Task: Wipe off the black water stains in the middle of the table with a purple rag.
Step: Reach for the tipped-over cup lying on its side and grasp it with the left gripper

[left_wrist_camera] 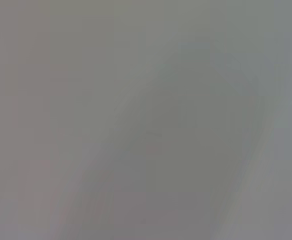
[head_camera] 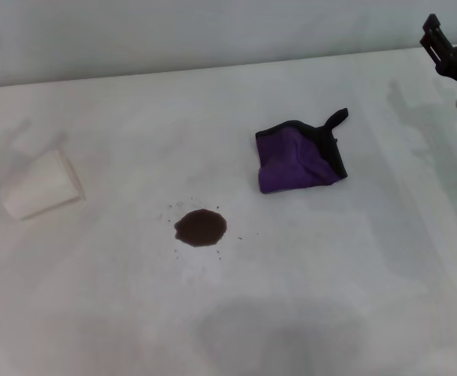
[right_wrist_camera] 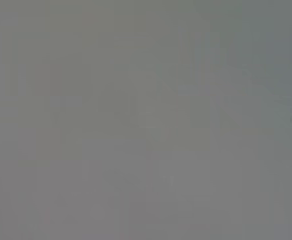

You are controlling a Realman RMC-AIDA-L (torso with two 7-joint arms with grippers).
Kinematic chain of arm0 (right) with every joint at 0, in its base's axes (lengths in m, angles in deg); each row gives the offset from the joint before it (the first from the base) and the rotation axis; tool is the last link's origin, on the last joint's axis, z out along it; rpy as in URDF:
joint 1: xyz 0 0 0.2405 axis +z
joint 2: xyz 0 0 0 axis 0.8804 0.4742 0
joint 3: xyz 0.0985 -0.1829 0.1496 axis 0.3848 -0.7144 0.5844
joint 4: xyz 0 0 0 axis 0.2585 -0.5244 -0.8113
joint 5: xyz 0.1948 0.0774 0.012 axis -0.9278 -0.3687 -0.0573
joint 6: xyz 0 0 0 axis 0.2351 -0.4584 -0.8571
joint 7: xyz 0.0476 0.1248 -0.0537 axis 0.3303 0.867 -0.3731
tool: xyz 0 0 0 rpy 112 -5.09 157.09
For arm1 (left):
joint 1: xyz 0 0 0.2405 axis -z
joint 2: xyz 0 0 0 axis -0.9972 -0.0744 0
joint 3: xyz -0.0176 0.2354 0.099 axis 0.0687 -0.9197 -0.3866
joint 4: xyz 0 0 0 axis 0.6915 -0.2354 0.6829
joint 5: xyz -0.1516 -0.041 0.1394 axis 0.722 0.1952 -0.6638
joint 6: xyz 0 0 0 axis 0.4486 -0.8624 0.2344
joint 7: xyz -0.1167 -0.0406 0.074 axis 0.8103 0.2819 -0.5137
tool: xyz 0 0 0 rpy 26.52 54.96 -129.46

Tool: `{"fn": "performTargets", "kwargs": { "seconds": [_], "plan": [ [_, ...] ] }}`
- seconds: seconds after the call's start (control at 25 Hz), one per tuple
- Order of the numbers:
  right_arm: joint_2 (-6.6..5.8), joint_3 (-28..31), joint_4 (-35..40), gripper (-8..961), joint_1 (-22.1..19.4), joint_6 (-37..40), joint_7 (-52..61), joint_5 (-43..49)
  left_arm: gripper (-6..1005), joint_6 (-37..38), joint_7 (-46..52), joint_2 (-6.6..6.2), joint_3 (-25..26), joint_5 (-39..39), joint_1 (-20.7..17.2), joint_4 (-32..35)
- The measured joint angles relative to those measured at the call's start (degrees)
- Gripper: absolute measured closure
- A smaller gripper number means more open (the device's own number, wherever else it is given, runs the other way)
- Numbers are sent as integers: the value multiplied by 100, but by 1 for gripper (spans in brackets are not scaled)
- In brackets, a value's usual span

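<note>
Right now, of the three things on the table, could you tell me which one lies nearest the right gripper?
The purple rag. It lies toward the right gripper; the black water stains sit mid-table, the white paper cup far left.

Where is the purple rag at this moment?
In the head view, the purple rag lies crumpled on the table, right of centre, apart from the black water stains nearer and to its left.

You have one table point(head_camera: 307, 313) in front of you. On it you can count one purple rag point(head_camera: 295, 160), one white paper cup point(head_camera: 42, 185) lying on its side, and one dark stain point(head_camera: 200, 227) ringed by several tiny specks.
</note>
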Motion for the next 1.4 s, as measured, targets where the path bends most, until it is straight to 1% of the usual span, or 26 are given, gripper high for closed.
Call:
{"fn": "performTargets", "kwargs": {
  "seconds": [0.16,0.2,0.28,0.36,0.44,0.56,0.68,0.76,0.84,0.92,0.96,1.16,1.28,1.4],
  "plan": [
    [0,1,1,86,-61,0,2,2,125,724,552,-40,-10,-971,500,-1292],
    [0,0,1,86,-71,1,2,4,125,877,680,-59,-11,-1330,662,-1648],
    [0,1,3,86,-92,6,3,4,125,1121,840,-114,-13,-2012,935,-2163],
    [-1,1,8,86,-101,12,4,4,125,1358,919,-207,-18,-2820,1264,-2606],
    [-6,1,24,86,-104,20,4,4,124,1562,906,-309,-21,-3503,1544,-2891],
    [-9,4,37,87,-117,29,6,3,124,1795,892,-428,-26,-4122,1846,-3212],
    [-9,19,36,87,-119,36,7,3,124,1887,834,-512,-31,-4608,2109,-3451],
    [-9,32,36,87,-119,37,7,3,123,1887,630,-561,-34,-5003,2263,-3497],
    [-9,47,32,87,-107,38,10,3,123,1823,460,-576,-36,-5457,2439,-3502],
    [-6,56,25,87,-87,43,13,3,124,1716,362,-539,-37,-5795,2566,-3505],
    [-5,59,21,87,-77,55,15,3,124,1602,280,-490,-37,-5972,2639,-3509],
    [-3,63,29,87,-56,172,16,3,124,1003,18,-188,-38,-6630,2929,-3519],
    [-1,63,36,87,-54,237,23,-5,124,724,-108,-40,-38,-6881,3070,-3528],
    [0,63,39,87,-52,275,91,-13,124,378,-264,156,-38,-7132,3211,-3530]
  ]
}}
